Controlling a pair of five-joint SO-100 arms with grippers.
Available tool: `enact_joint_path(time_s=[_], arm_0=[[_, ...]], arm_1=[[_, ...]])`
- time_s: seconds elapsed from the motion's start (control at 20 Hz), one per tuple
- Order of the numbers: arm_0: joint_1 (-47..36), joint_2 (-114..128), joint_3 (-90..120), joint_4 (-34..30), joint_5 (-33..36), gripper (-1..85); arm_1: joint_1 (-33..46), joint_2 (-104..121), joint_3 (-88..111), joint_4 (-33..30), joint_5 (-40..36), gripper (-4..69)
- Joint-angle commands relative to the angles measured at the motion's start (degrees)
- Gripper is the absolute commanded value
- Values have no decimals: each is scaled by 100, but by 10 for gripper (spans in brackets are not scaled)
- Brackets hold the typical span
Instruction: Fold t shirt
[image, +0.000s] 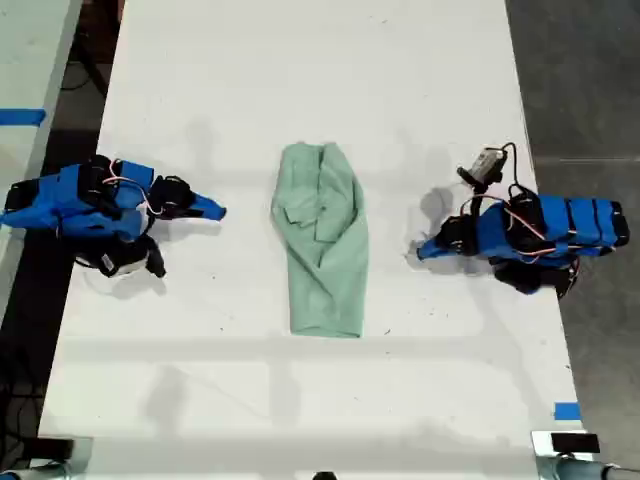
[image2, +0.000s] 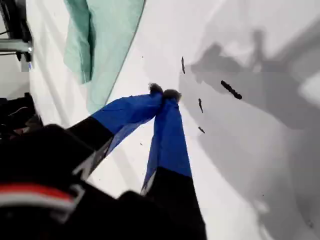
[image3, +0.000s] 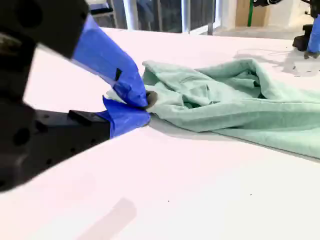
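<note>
At the exterior view's left, my second gripper (image: 218, 211) (image3: 147, 102) hovers over the white worktop (image: 300, 70), its blue jaws pressed together on nothing, apart from the cloth. In the middle lies the wrinkled pale mint-green fabric t shirt (image: 322, 240) (image3: 225, 105) (image2: 107, 30), folded into a long narrow strip. At the right, my first gripper (image: 422, 251) (image2: 164, 92) points toward it, jaws closed tip to tip, empty.
</note>
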Motion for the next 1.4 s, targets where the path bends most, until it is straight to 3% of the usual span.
enact_joint_path(time_s=[0.0,0.45,0.5,0.6,0.75,0.85,0.95,1.05,1.35], arm_0=[[-264,62,53,44,-132,-1],[-141,62,35,70,-264,-1],[193,70,-70,62,-457,-2],[211,-220,-378,18,-571,-2],[958,-3015,-1775,-993,-1406,16],[1564,-5414,-3357,-1433,-1600,161],[1978,-7225,-4685,-1749,-1600,180],[2268,-8420,-5405,-2241,-1617,181],[2742,-11338,-7550,-2769,-1916,175]], arm_1=[[149,53,44,281,53,-27],[211,53,97,246,141,-24],[105,53,70,369,826,-22],[-53,-255,-132,360,1406,-22],[-782,-3393,-1934,-422,1652,-31],[-1107,-5801,-3788,-492,1626,-28],[-1327,-7436,-5396,-422,1248,154],[-1433,-8534,-6328,-448,861,258],[-1696,-10854,-8227,-527,633,292]])
